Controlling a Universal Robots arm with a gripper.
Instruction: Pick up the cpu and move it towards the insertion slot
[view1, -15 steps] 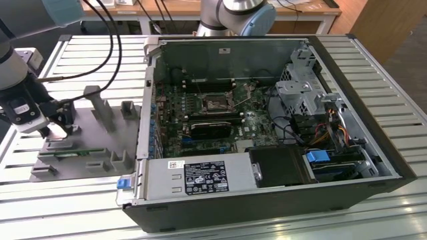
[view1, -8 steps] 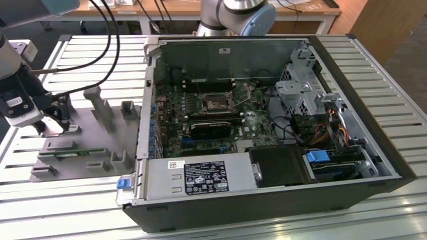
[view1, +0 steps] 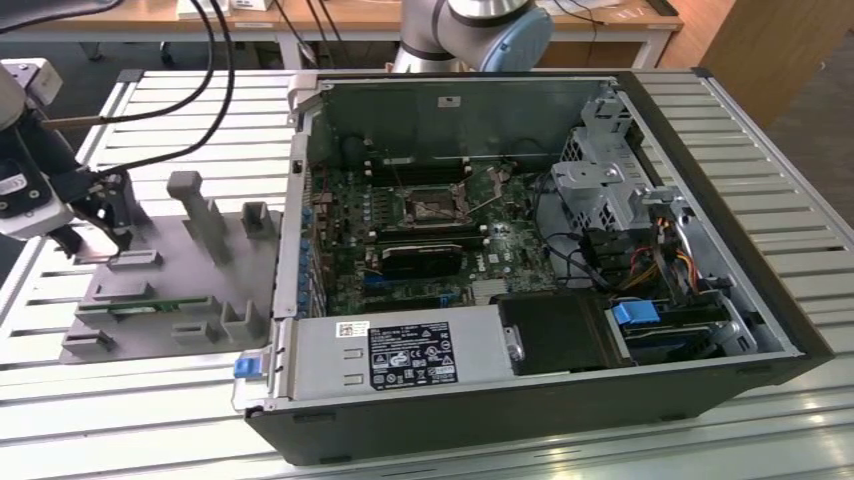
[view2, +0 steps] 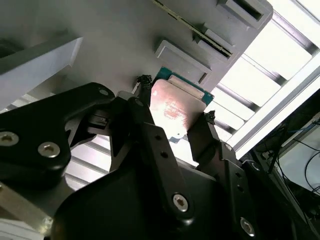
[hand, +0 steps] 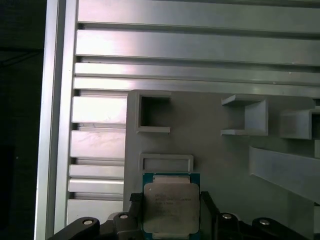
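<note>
Second wrist view: cpu (view2: 176, 114) in tool (view2: 176, 100)

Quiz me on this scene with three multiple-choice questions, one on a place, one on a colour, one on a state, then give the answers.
1. In the exterior view, where is the gripper?
A) over the grey fixture plate
B) inside the computer case
C) above the power supply
2. What colour borders the metal top of the cpu?
A) red
B) green
C) yellow
3. How do the gripper's fingers stand?
A) spread, empty
B) closed on a memory stick
C) closed on the cpu's edges
Answers: 1 A, it hangs at the exterior view's left. 2 B, green frames the silvery top in the first wrist view. 3 C, a finger presses each side in both wrist views.
</note>
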